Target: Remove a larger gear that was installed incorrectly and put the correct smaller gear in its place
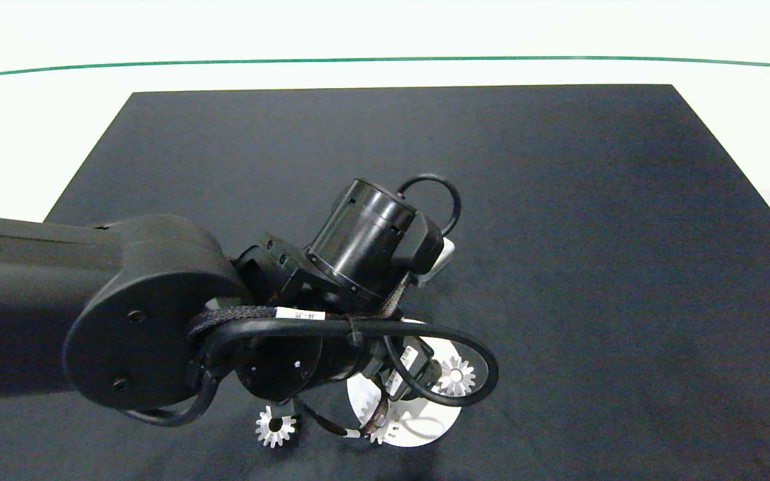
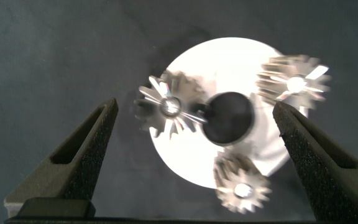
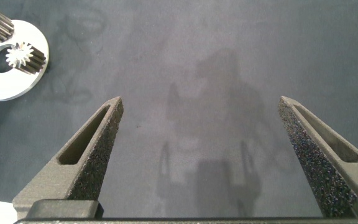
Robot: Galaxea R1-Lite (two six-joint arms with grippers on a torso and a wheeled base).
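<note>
So here's where I am: my left hand (image 2: 191,134) hangs straight over the white round plate (image 2: 185,165), fingers spread wide and holding nothing. In the left wrist view the plate carries three gears around a dark centre hub (image 2: 229,117). The one with the long pointed star teeth, the larger gear (image 2: 169,109), sits at the plate's edge, partly overhanging the mat, and lies between my open fingers. The other two mounted gears (image 2: 242,185) look like the shorter-toothed kind, though they're a bit blurred.

The smaller gear (image 1: 275,427), the flatter one with the wide bore, lies loose on the mat just beside the plate, on the near side under my left arm.

My read is that I'm at the very first step: lining up to pull the wrong gear. Next I'd need to drop down so the fingers straddle that star gear alone, close on its teeth, and lift straight up so it doesn't bind on its pin or drag the plate along.

My right hand (image 3: 201,162) is parked well away from the plate, released too, with nothing but mat under it.

The surface is a black mat (image 1: 559,234) on a white counter (image 1: 37,133), with a thin green line (image 1: 385,60) across the far side.
</note>
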